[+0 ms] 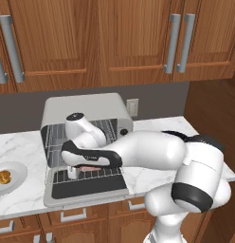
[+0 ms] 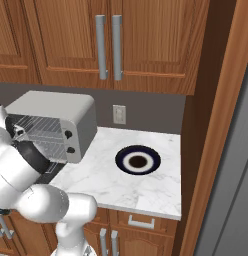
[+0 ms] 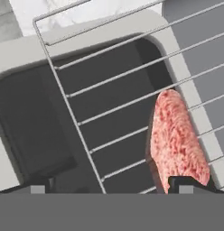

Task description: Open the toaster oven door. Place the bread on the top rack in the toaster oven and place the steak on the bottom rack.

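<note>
With the wide grey-framed glass toaster oven door point(image 1: 86, 189) folded down, the white arm's two-finger gripper point(image 1: 73, 172), jaws spread apart, hovers over the pinkish-red flat steak point(image 3: 176, 140) lying on the lower silver wire rack point(image 3: 118, 113), so withdrawing and fetching the golden-brown lumpy bread point(image 1: 2, 178) likely follows.

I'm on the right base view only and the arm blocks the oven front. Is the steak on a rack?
Observer: Yes. The steak lies on the bottom rack, which is slid out over the folded-down toaster oven door.
Operator: Gripper open?
Observer: In the hand view the gripper is open. One fingertip is beside the steak's end, not around it.
Operator: Bread?
Observer: The bread sits on a plate on the counter, left of the toaster oven.
</note>
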Motion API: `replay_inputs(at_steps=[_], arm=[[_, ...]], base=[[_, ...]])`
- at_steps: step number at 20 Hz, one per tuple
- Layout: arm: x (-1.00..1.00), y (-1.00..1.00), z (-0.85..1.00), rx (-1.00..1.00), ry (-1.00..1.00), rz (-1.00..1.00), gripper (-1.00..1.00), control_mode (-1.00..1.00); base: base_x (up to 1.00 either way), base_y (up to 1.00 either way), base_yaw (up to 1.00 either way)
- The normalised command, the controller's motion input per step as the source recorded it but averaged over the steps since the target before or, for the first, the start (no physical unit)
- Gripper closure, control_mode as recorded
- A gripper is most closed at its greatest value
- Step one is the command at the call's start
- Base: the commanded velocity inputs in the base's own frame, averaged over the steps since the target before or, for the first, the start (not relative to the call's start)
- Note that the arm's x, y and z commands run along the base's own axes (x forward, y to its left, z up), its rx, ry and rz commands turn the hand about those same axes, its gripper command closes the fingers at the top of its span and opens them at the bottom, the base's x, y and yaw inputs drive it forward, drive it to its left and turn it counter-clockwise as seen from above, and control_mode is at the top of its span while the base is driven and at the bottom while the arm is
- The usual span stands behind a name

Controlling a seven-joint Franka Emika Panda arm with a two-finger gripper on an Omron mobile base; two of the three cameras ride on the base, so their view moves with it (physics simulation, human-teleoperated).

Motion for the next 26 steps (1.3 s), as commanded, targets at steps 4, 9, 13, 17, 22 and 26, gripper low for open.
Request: replay_inputs(at_steps=[4, 9, 13, 17, 22, 26], arm=[[-0.46, 0.00, 0.06, 0.13, 0.03, -0.54, -1.00, -1.00], [-0.28, -0.01, -0.01, 0.03, 0.08, -0.70, -1.00, -1.00], [-0.23, 0.00, -0.08, 0.00, 0.06, -0.67, -1.00, -1.00], [-0.06, 0.00, -0.17, 0.00, 0.09, -0.59, -1.00, -1.00], [0.02, -0.01, -0.15, 0.01, 0.12, -0.47, -1.00, -1.00], [0.13, 0.00, -0.26, 0.00, 0.03, -0.34, -1.00, -1.00]], base=[[0.00, 0.00, 0.00], [0.00, 0.00, 0.00], [0.00, 0.00, 0.00], [0.00, 0.00, 0.00], [0.00, 0.00, 0.00], [0.00, 0.00, 0.00]])
